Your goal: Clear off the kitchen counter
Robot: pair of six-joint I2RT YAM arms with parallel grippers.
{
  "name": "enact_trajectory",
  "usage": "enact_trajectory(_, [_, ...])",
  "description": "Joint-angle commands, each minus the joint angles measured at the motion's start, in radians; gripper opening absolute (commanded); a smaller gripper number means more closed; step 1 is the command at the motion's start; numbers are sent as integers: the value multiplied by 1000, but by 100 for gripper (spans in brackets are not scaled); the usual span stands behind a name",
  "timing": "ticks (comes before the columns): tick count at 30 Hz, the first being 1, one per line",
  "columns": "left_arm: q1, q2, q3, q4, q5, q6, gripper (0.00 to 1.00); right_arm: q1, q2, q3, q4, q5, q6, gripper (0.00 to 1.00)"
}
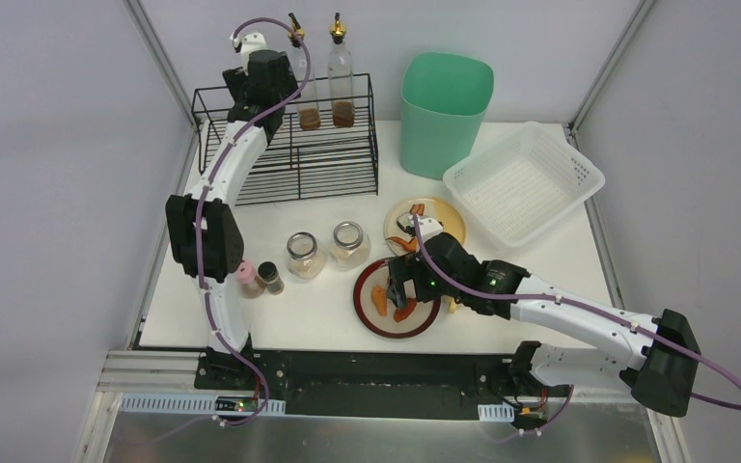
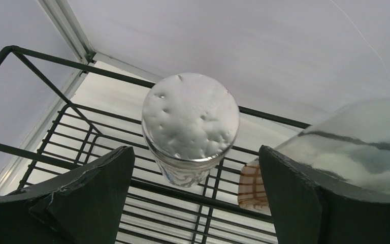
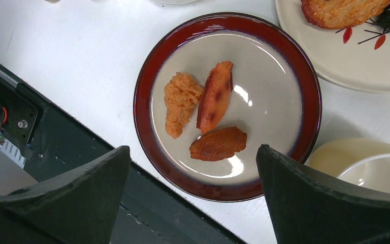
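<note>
Wrist cams give you what the top view hides: left claw [image 2: 195, 152] spread loose either side of a silver-topped container [image 2: 190, 117] in the rack [image 2: 81, 65], arm stretched far back; right claw [image 3: 193, 151] gaping over the plate [image 3: 269, 101] on the counter [image 1: 318, 309], elbow low.

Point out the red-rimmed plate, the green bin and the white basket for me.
red-rimmed plate [image 3: 277, 99], right wrist view, bare inner surface right of the food
green bin [image 1: 439, 135], top view, its front wall
white basket [image 1: 521, 188], top view, its bare mesh floor

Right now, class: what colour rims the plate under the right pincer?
Dark red plate rim, clearest from the right wrist.
</note>
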State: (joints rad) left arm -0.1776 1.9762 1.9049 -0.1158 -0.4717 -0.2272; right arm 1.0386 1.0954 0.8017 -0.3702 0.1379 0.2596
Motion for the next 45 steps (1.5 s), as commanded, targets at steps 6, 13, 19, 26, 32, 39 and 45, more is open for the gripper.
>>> enact_trajectory(6, [-120, -238, -84, -42, -64, 30, 99, 4, -15, -15, 38, 12, 11, 99])
enact_trajectory(13, [-232, -440, -303, -110, -84, -33, 99, 4, -31, -19, 31, 52, 23, 99])
enact_trajectory(19, [-251, -639, -512, -199, 24, -151, 99, 3, -6, -9, 23, 66, 32, 99])
enact_trajectory(26, [-287, -778, -652, -373, 123, -244, 99, 4, 4, -8, 16, 72, 34, 99])
enact_trajectory(32, [-293, -790, -761, -448, 199, -299, 99, 5, -17, -16, 15, 90, 35, 99])
enact_trajectory(39, [-326, -670, -821, -487, 226, -318, 99, 5, -18, -16, 11, 91, 33, 99])
enact_trajectory(45, [-338, -573, -842, -486, 234, -330, 99, 4, -15, -18, 15, 82, 33, 99])
